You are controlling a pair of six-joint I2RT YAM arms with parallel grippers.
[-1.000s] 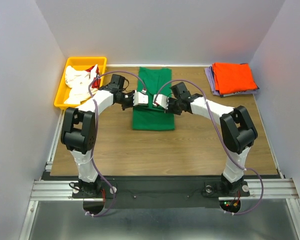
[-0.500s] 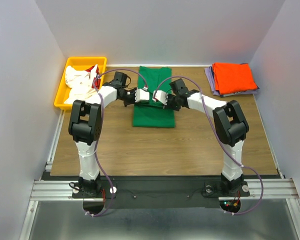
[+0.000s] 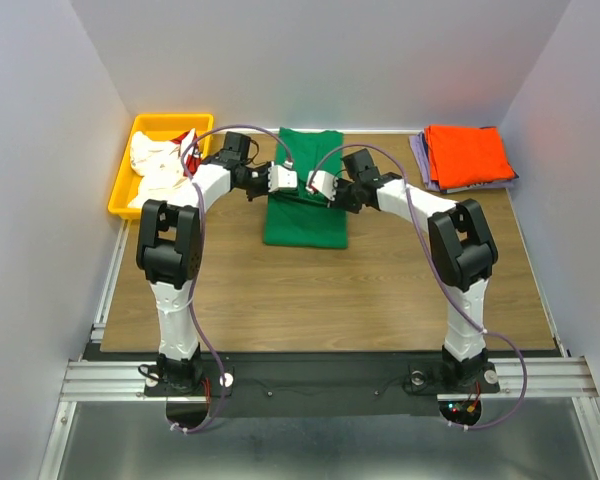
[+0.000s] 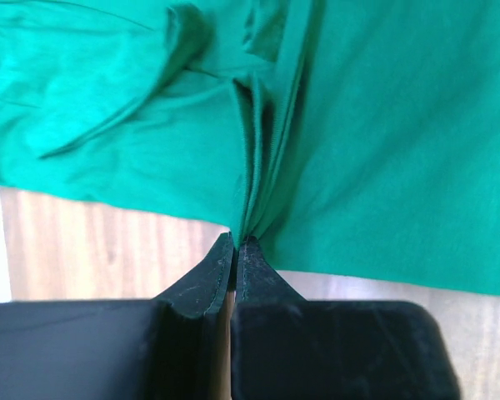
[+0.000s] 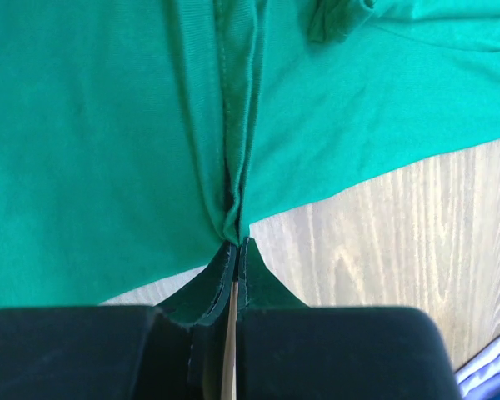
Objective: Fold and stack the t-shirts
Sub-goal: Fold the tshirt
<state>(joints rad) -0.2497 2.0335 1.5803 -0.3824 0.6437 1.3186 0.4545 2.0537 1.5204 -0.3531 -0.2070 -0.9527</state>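
A bright green t-shirt (image 3: 305, 210) lies folded lengthwise in the middle of the table. My left gripper (image 3: 291, 183) is shut on a pinch of its hem (image 4: 252, 208) at the shirt's left side. My right gripper (image 3: 316, 188) is shut on another pinch of the green cloth (image 5: 233, 200) just to the right. Both hold the near part of the shirt lifted over its far part. A folded orange t-shirt (image 3: 466, 155) rests on a pale lavender t-shirt (image 3: 422, 158) at the far right. White t-shirts with red (image 3: 160, 165) sit crumpled in the bin.
The yellow plastic bin (image 3: 120, 192) stands at the far left corner of the wooden table (image 3: 380, 290). White walls close in the back and sides. The arms' bases sit on a metal rail (image 3: 310, 378) at the near edge.
Both grippers have carried the shirt's near edge away from me toward the back of the table, shortening the visible green cloth. They stayed shut throughout.
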